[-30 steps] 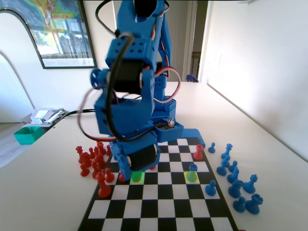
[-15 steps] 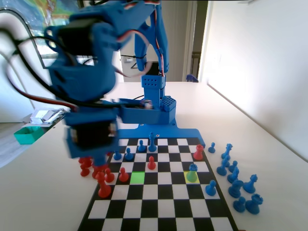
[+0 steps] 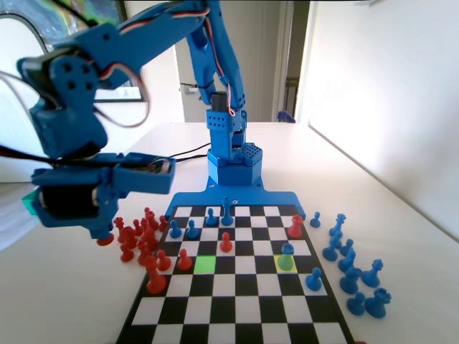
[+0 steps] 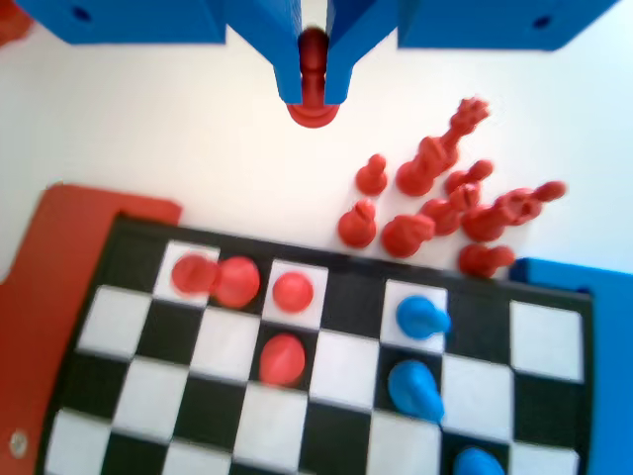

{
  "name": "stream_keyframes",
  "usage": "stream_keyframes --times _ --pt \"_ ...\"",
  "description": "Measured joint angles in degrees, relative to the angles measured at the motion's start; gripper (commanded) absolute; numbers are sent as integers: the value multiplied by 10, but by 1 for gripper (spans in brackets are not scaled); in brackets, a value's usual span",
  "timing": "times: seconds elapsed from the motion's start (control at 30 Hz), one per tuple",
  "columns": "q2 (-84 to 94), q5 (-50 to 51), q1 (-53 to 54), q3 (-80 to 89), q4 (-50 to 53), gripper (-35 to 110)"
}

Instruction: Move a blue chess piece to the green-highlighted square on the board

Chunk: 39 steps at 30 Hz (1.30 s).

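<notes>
The white tabletop (image 3: 64,287) carries the board (image 3: 237,315), black-and-white chequered, with the blue arm's base standing at its far end in the fixed view. Behind it the room shows pale walls, a framed picture (image 3: 79,14) at upper left, a doorway at the back, and a green tray (image 3: 29,202) at the left edge. The end effector (image 4: 313,94) hangs off the board, over bare tabletop at the left of the fixed view, its two jaws clamped on a red pawn (image 4: 313,89) whose base pokes out below them in the wrist view. A cluster of red pieces (image 3: 140,240) stands on the tabletop just beside the board's left edge, and a group of blue pieces (image 3: 355,269) stands off the right edge. The green-highlighted square (image 3: 204,264) lies bare, with a red pawn on the square to its left. The blue chess piece (image 3: 286,256) stands on the yellow-highlighted square (image 3: 286,264), in the same row, well to the right
</notes>
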Motion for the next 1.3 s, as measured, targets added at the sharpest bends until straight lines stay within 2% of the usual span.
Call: stream_keyframes --times 0.47,1.0,1.3 --pt "-95 -15 3 -18 -62 1" --pt "-119 -29 3 48 -139 1" --pt "-119 -35 -11 49 -148 8"
